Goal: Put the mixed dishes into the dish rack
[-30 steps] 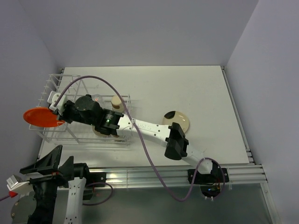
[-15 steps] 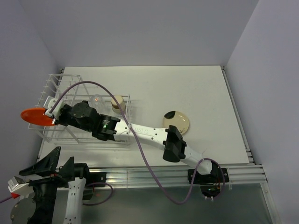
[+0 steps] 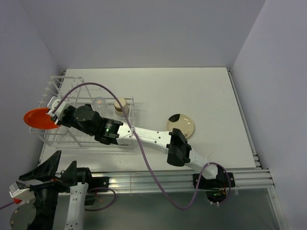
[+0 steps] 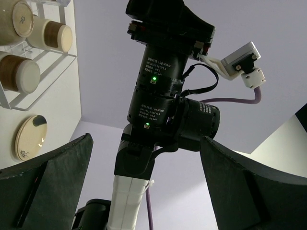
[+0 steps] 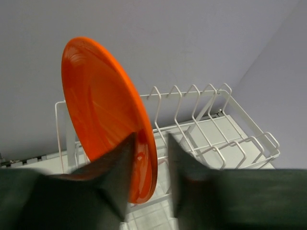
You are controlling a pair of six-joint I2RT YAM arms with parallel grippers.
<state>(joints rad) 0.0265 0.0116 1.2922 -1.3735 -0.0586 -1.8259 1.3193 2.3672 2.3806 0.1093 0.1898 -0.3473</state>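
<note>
Already racked: tan cups (image 4: pixel 52 34), upside down in the dish rack's (image 5: pixel 192 91) basket.
Being placed: orange plate (image 5: pixel 103 115), stood on edge at the rack's slotted left end.
Right gripper (image 5: pixel 149 143): slightly parted around the plate's lower rim.
Left gripper (image 4: pixel 146 138): spread wide, nothing held.
Left over: shallow dish (image 3: pixel 181 124), on the table (image 3: pixel 201 91).
View difference: the finger gap is shown only by the right wrist view, and the dish only by the others.

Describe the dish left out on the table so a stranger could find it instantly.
Start at the white table, then look right of the wire dish rack. The cream shallow dish lies flat there, alone. Unlike the cups in the rack, it is wide, low and brown-blotched.
</note>
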